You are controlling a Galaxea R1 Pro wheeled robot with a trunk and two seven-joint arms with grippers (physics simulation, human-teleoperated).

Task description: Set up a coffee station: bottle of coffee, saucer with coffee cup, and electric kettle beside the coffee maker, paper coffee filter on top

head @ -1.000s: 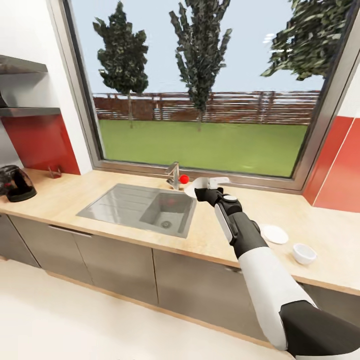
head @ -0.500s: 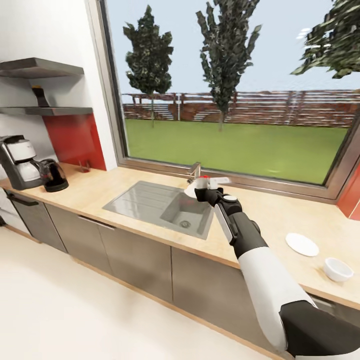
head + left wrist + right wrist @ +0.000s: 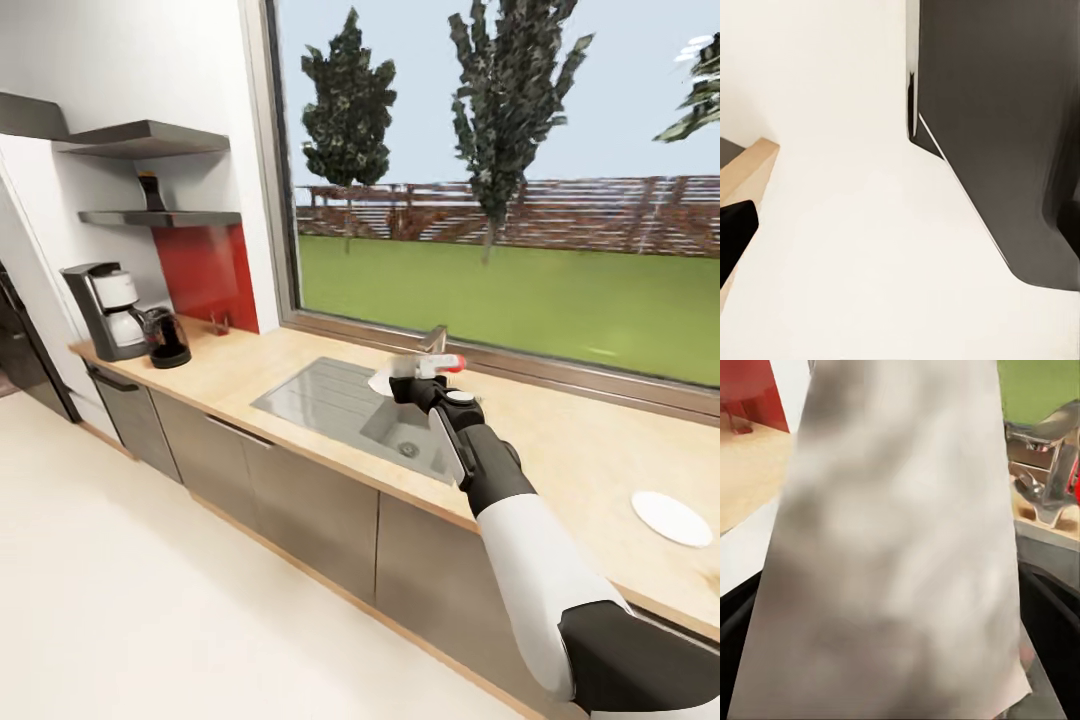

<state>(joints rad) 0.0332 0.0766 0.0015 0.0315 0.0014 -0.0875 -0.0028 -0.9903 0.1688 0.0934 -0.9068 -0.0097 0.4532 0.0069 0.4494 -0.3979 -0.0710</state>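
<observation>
Head view shows the right hand point(image 3: 408, 378) out over the sink point(image 3: 365, 410), closed on the white paper filter point(image 3: 384, 377), which the right wrist view shows as a broad pale cone point(image 3: 896, 547) held between the fingers. The filter is therefore in transit and not yet on the coffee maker point(image 3: 108, 311), which stands at the far left end of the bench point(image 3: 560, 440), well apart from the hand. The kettle point(image 3: 166, 338) sits just beside the coffee maker, so that part looks done, as does keeping the machine on the bench. The coffee bottle point(image 3: 150, 191) is on the wall shelf point(image 3: 162, 217) above them and has yet to come down. The saucer point(image 3: 671, 518) lies far off at the right end of the bench, with no cup on it. The left wrist view gives pale floor and a dark cabinet face; whether the left hand is open or closed cannot be told. By this reckoning, the filter, bottle, saucer and cup all remain to be placed.
</observation>
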